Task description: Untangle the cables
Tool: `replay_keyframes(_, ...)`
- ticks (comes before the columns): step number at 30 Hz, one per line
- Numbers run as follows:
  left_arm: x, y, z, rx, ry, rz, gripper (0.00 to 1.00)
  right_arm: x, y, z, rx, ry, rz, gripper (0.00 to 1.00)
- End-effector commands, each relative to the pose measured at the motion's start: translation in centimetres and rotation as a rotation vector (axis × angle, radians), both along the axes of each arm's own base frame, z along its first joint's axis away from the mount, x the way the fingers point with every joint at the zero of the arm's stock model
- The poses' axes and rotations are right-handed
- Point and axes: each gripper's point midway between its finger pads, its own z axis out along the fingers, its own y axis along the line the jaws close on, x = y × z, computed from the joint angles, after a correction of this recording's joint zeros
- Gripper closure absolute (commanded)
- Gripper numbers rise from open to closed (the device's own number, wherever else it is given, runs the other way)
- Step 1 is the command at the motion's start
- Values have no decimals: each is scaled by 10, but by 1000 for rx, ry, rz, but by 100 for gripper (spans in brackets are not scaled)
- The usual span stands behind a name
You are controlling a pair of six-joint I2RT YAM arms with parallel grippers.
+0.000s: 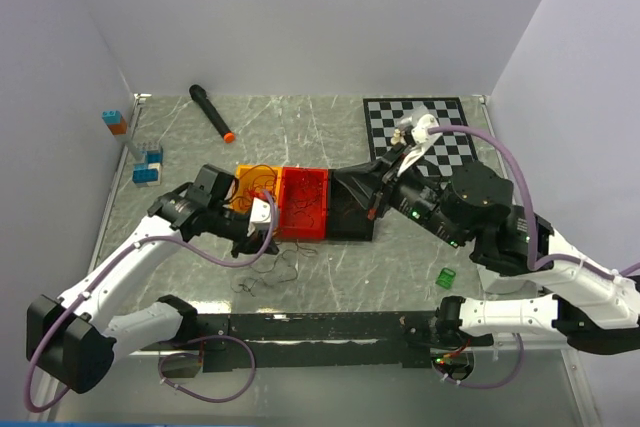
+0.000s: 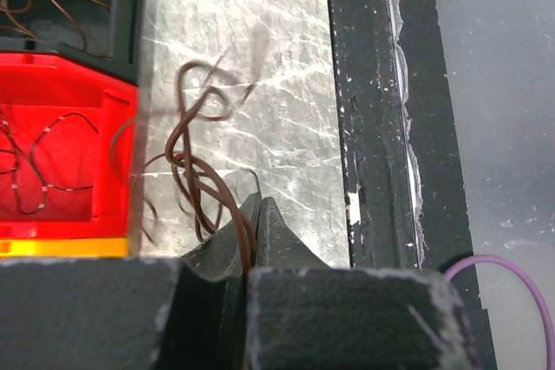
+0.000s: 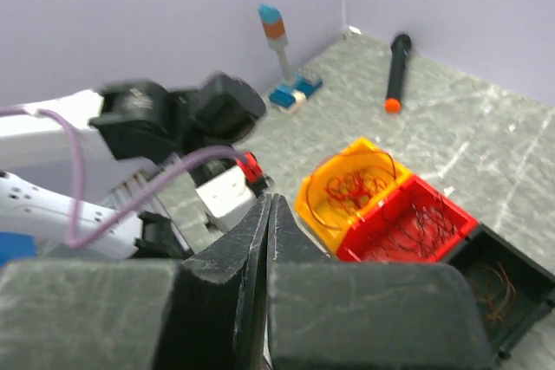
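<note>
**Left fingers clamped on brown cables; right fingers closed, nothing in them**

Only in left wrist view: left fingers (image 2: 258,204) pressed tight on a bunch of dark brown cables (image 2: 195,162). Hair-thin, twisted round each other, w/ loose loops, over bare tabletop (image 2: 260,58) just beside red bin (image 2: 61,145). Too fine to count; top loop blurred.

Only in right wrist view: right fingers (image 3: 269,205) pressed together, no gap, nothing seen between. Bin contents too: red curls in yellow bin (image 3: 351,184), dark curls in red bin, thin orange-brown strands in black bin (image 3: 512,275).

Only from top: more loose dark cables (image 1: 275,269) lying on tabletop, near side of red bin, close to left fingers. Tips of either pair not clear there.

Counts:
- 2 arms
- 3 bins in a touching row: yellow left, red mid, black right
- 1 black marker (image 1: 212,113) w/ orange tip, far left
- 1 checkerboard (image 1: 420,132), far right
- 1 green cube (image 1: 446,278), near right
- 1 block tower (image 1: 147,165) by left wall
</note>
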Motion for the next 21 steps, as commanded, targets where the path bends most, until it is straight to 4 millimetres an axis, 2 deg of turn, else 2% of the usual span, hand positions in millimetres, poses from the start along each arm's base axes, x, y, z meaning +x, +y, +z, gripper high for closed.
replay_keyframes(1, 6, -3, 38, -46, -76, -2, 99, 4, 11, -43, -133, 40, -7, 93)
replay_keyframes(4, 4, -2, 57, -57, -100, -15, 99, 1, 21, -82, -186, 87, 25, 61)
replay_keyframes(5, 4, -2, 63, -60, -111, -18, 99, 0, 23, -90, -196, 94, 36, 53)
replay_keyframes(9, 1, 1, 75, -54, -131, -27, 99, -11, 39, -119, -253, 118, 151, 35)
replay_keyframes(13, -2, 4, 82, -49, -148, -34, 99, -15, 55, -131, -276, 129, 228, 30)
replay_keyframes(18, -5, 5, 95, -59, -166, -36, 99, -18, 70, -122, -241, 104, 302, 28)
replay_keyframes(21, -5, 5, 100, -66, -173, -34, 99, -20, 79, -126, -250, 119, 331, 29)
